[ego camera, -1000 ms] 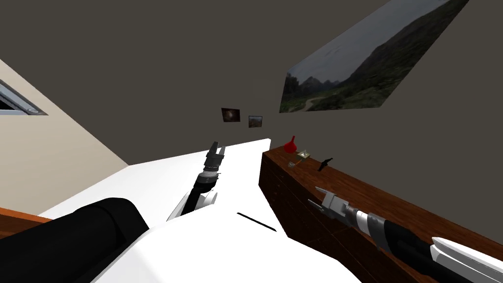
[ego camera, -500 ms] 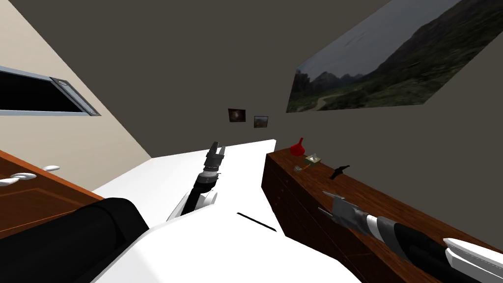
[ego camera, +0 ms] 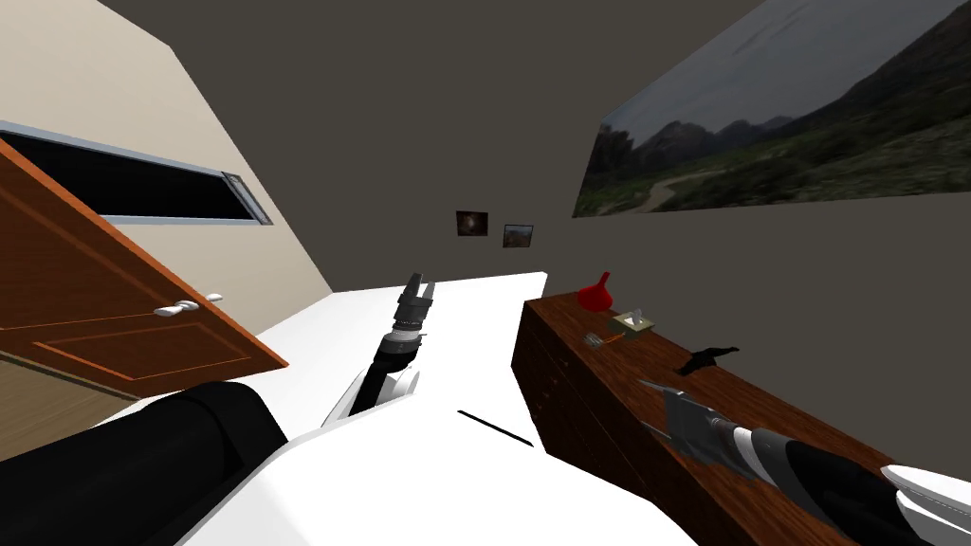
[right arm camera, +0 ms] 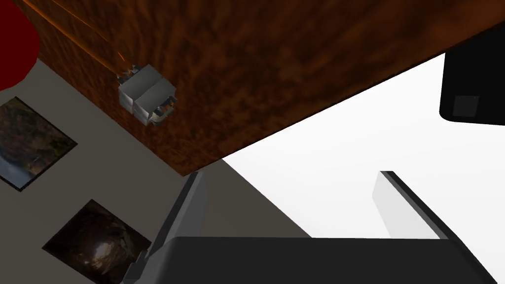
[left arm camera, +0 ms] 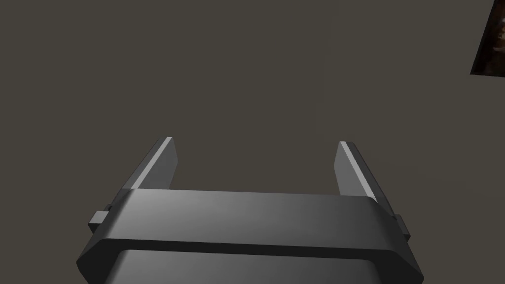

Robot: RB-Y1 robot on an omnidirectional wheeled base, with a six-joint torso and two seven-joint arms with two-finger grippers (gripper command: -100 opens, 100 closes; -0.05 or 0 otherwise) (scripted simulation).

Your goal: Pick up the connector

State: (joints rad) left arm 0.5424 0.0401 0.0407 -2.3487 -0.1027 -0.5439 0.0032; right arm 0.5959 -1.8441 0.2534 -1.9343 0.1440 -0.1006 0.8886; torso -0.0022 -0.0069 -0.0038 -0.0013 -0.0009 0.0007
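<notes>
A long dark brown wooden table (ego camera: 778, 408) ran along the grey wall under a large landscape picture (ego camera: 787, 123), with a white surface (ego camera: 474, 313) beside its front edge and an orange-brown door (ego camera: 114, 294) standing open far off on the other side. The right end effector (ego camera: 654, 406) hovered at the near part of the table's front edge, its two fingers spread wide and holding nothing; its wrist view showed the same wide gap (right arm camera: 291, 197). The left end effector (ego camera: 418, 282) was raised over the white surface, its fingers also wide apart and empty (left arm camera: 254, 162). Toward the table's far end stood a red funnel (ego camera: 596, 294), then a small beige box (ego camera: 632, 323), with a black object (ego camera: 706, 358) closer to the wall. The connector (ego camera: 595, 339), a small grey block with orange bits, lay on the tabletop near the front edge, just beside the box. It was well apart from the right end effector, ahead of the fingers and off to one side of the gap (right arm camera: 148, 98), not between them.
</notes>
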